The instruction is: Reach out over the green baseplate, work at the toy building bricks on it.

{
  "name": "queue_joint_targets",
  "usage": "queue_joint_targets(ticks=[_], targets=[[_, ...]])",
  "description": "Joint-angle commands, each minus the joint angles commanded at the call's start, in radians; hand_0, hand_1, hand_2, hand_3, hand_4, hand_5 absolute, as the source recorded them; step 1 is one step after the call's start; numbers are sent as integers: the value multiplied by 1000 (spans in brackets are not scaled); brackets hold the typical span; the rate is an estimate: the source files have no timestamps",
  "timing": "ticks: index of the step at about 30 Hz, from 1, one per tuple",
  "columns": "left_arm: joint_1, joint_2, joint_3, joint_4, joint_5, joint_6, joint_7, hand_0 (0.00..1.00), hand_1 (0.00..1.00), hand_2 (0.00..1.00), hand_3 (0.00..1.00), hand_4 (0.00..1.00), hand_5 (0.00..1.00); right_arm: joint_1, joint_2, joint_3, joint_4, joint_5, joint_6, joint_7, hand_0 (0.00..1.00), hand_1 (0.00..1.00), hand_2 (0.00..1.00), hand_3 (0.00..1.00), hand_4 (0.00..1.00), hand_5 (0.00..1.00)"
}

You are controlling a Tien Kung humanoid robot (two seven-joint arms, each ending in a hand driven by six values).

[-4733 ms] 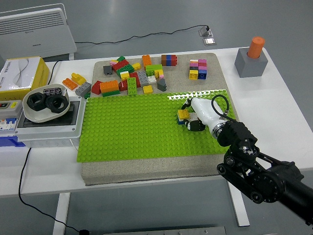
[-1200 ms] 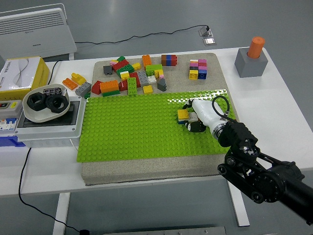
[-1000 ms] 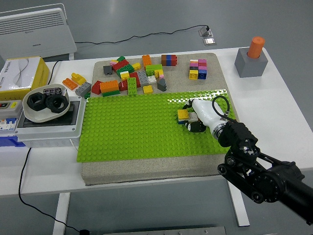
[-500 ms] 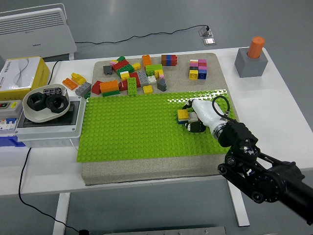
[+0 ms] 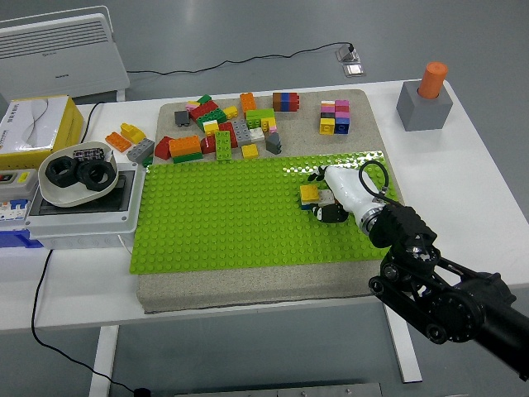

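Note:
The green baseplate [image 5: 223,211] lies on a beige mat in the middle of the table. A small yellow brick on a blue one [image 5: 309,195] stands on its right part. My right hand [image 5: 324,197], white-backed with black fingers, rests over the plate with its fingers on either side of a grey brick just right of that yellow brick. The black right arm [image 5: 438,289] comes in from the lower right corner. The left arm does not show.
Loose bricks in several colours [image 5: 223,131] lie on the mat behind the plate, with a pink-and-yellow stack [image 5: 335,116] at the back right. A grey block with an orange cylinder [image 5: 425,102] stands far right. A grey box with a white bowl [image 5: 78,186] sits at the left.
Hardly anything: the right hand has stayed at the grey brick, with only slight finger shifts.

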Motion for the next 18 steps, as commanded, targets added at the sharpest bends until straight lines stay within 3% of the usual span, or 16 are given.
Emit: queue_joint_targets(ticks=[6,18], targets=[[0,0,0,0,0,0,1,690,508,405,555,356,282,-3,-11,10,33,-28,8,-6,738,707,772,729,718,155],[2,-2,1,0,-3,1,2,691,508,405,555,357,284,-41,-63,13,175,-102,74,-39,774,727,790,669,757,179]])
